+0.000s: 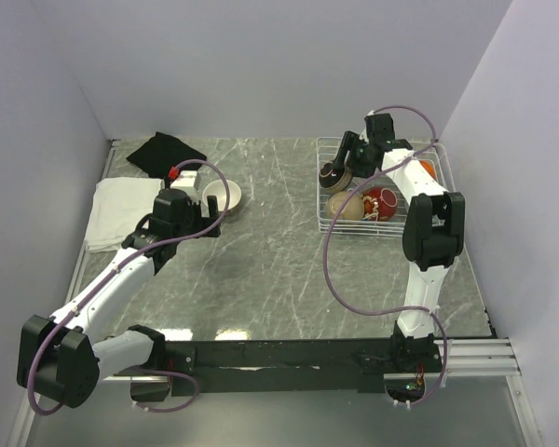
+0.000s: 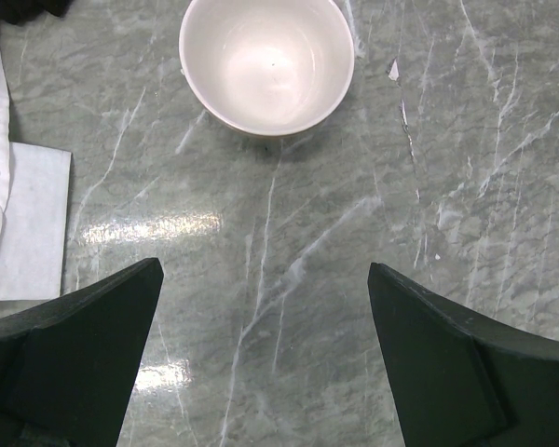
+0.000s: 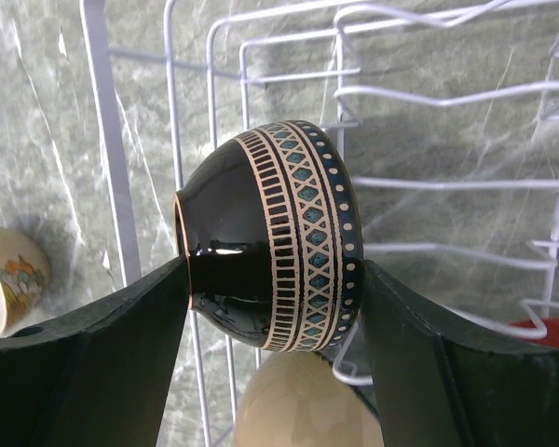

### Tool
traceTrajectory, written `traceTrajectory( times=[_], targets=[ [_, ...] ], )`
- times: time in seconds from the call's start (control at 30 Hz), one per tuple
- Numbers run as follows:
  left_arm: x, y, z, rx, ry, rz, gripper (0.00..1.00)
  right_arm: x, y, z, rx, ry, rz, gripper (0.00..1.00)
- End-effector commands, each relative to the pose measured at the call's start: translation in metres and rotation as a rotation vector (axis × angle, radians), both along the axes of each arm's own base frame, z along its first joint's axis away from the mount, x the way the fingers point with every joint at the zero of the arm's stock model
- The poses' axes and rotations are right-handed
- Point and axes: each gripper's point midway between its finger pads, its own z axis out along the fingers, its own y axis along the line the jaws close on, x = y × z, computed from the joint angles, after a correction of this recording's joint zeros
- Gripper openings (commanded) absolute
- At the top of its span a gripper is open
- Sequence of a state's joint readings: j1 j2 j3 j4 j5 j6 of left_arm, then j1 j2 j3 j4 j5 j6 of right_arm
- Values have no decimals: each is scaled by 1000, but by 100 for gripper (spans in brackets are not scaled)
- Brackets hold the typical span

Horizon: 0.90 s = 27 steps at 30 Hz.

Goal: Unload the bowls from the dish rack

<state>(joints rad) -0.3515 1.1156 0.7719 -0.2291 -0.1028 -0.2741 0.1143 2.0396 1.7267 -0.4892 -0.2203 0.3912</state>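
The white wire dish rack [image 1: 354, 226] stands at the far right; its wires fill the right wrist view [image 3: 102, 140]. My right gripper [image 1: 340, 166] is shut on a black bowl with a cream and teal pattern [image 3: 279, 214], held on its side over the rack, one finger on each side [image 3: 121, 345]. Under it lie a plain cream bowl [image 3: 303, 405] and a red bowl [image 1: 382, 200]. A white bowl [image 1: 222, 196] stands upright on the table at the left. My left gripper [image 2: 265, 307] is open and empty just short of that bowl [image 2: 265, 60].
A folded white cloth [image 1: 121, 209] lies at the far left, with a black cloth [image 1: 166, 152] behind it. A painted cream bowl [image 3: 9, 279] shows at the left edge. Walls close in on three sides.
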Motion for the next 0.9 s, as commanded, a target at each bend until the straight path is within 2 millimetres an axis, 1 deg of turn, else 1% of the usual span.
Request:
traceTrajectory(
  times=[0.0,0.07,0.1,0.17,0.37,0.53,0.6,0.67,0.73,0.8,0.83,0.87],
  targets=[
    [2,-3,13,-7,-47,-16,99,3,8,93,-13,-221,56,26],
    [3,-3,12,-7,-46,-14,99,1,7,97,-29,-236,65,26],
    [2,-3,12,-7,-44,-15,100,0,4,105,-43,-257,70,26],
    [3,-2,13,-8,-49,-12,99,-4,0,111,-70,-273,63,26],
    [3,-3,12,-11,-43,-14,100,-13,-11,122,-199,-312,86,25],
    [2,-5,10,-18,-36,-18,99,-19,-15,129,-305,-337,100,24],
    [2,-5,9,-20,-33,-18,99,-24,-10,133,-344,-353,131,24],
    [2,-6,11,-23,-35,-18,99,-27,-12,137,-400,-363,136,24],
    [2,-6,9,-21,-31,-18,99,-30,-6,141,-427,-373,139,24],
    [2,-6,10,-24,-31,-17,100,-33,-5,149,-474,-399,161,24],
    [3,-6,11,-25,-33,-15,99,-35,-1,150,-495,-404,167,24],
    [2,-6,9,-25,-28,-14,99,-38,3,156,-514,-425,184,24]
  ],
)
